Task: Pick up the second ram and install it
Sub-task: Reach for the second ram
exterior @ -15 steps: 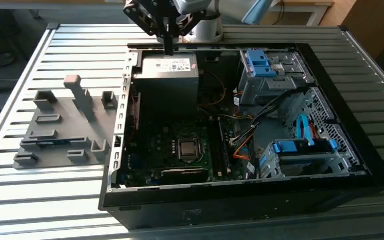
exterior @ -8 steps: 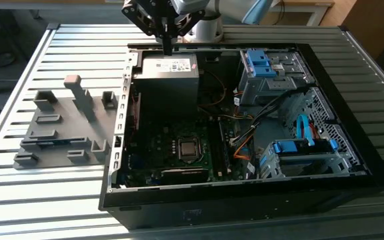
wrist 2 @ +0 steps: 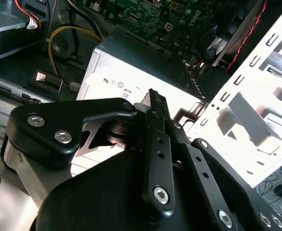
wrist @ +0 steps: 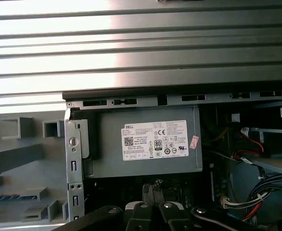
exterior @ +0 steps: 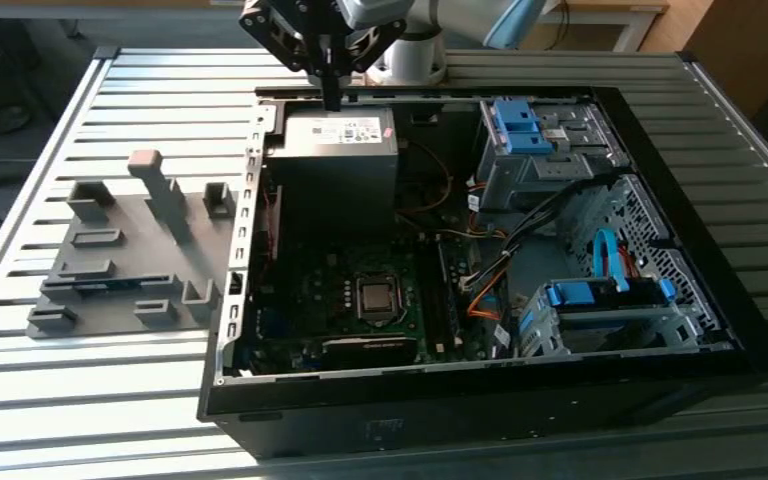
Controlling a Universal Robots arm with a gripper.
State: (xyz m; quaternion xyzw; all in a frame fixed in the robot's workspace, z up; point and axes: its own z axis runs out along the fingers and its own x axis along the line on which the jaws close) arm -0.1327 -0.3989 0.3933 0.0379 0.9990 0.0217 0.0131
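The second ram [wrist: 10,197], a thin blue stick, lies on its edge in a slot of the gray holder plate [wrist: 16,159]. In the exterior view the ram [exterior: 101,284] shows as a dark strip on that plate [exterior: 124,300], outside the case on the exterior view's left. My gripper [exterior: 333,103] hangs over the far edge of the power supply [exterior: 337,132], fingers pointing down and shut with nothing between them. Both wrist views show the closed fingertips [wrist: 153,188] [wrist 2: 153,95] above the power supply [wrist: 150,142] [wrist 2: 117,82], well away from the ram.
The open computer case [exterior: 744,330] lies on a slatted metal table [exterior: 37,400]. Inside are the motherboard [exterior: 357,300], loose cables [exterior: 491,270] and drive bays with blue latches [exterior: 524,130]. Upright gray blocks [exterior: 164,195] stand on the holder plate.
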